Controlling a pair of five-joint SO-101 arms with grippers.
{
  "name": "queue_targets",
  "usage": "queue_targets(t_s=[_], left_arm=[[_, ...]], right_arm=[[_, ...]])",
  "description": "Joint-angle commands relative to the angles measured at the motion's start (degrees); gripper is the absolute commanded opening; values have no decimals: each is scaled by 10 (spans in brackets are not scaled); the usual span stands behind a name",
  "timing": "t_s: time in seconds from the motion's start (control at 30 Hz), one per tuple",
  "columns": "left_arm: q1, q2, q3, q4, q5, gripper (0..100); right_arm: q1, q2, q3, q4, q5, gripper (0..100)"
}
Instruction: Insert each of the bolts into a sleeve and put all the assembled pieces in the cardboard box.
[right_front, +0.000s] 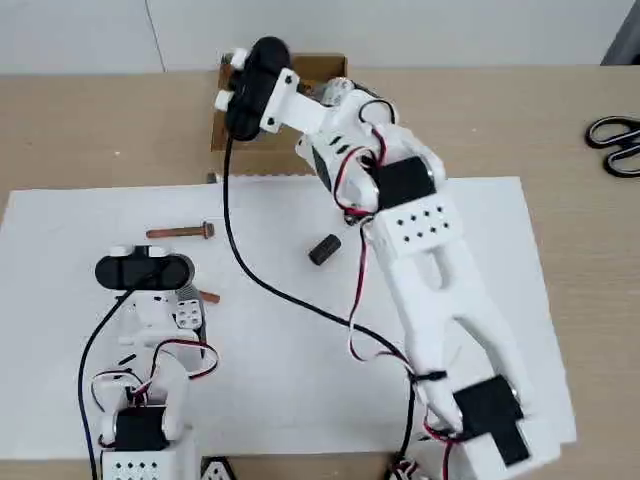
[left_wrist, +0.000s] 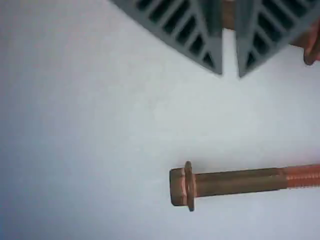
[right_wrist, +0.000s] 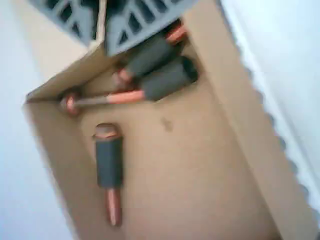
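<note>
In the left wrist view my left gripper (left_wrist: 230, 72) is nearly shut and empty, and a copper bolt (left_wrist: 227, 16) lies behind its fingers on the white paper. Another bolt's tip (right_front: 209, 296) pokes out beside the left arm. The first bolt (left_wrist: 235, 182) (right_front: 180, 232) lies loose on the paper just ahead. A black sleeve (right_front: 324, 249) lies alone mid-sheet. My right gripper (right_wrist: 102, 45) hangs shut and empty over the cardboard box (right_wrist: 175, 170) (right_front: 325, 70). Three assembled pieces lie inside: one apart (right_wrist: 109, 165) and two together (right_wrist: 160, 75) by the fingers.
The white paper sheet (right_front: 280, 400) covers most of the wooden table. The right arm (right_front: 430, 260) stretches diagonally across it to the box at the back. Black scissors (right_front: 615, 140) lie at the far right edge. A black cable (right_front: 260, 280) trails over the sheet.
</note>
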Motion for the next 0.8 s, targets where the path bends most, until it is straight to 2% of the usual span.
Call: queue_targets(t_s=[0.0, 0.17, 0.23, 0.4, 0.53, 0.77], left_arm=[[-4, -4, -2, 2, -2, 6], [-4, -4, -2, 2, -2, 6], [-4, -4, -2, 2, -2, 6], [-4, -4, -2, 2, -2, 6], [-4, -4, -2, 2, -2, 6], [-4, -4, -2, 2, -1, 6]], right_arm=[[-3, -88, -25, 90, -62, 3], [0, -153, -25, 265, -73, 3], [3, -162, -25, 308, -103, 4], [17, -158, -24, 372, -258, 4], [22, -128, 13, 375, -375, 4], [26, -11, 31, 364, -681, 5]])
